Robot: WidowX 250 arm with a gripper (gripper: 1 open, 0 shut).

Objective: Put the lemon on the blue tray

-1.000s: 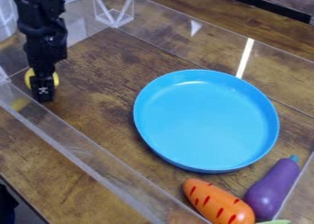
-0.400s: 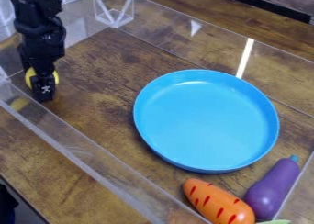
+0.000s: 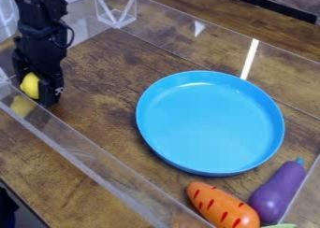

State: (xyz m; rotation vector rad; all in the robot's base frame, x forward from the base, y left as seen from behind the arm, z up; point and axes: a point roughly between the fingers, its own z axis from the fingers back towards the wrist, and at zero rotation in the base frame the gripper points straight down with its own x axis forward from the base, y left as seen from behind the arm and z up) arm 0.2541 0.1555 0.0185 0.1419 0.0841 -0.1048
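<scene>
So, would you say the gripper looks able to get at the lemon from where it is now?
Probably yes. The gripper hangs pointing down right at the lemon, jaws open, with the lemon between them. The clear wall runs close beside the lemon, which might crowd one jaw.

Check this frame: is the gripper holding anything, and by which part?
Nothing is held yet. The gripper stands open, low over the lemon, which still rests on the table, partly hidden by the fingers.
</scene>
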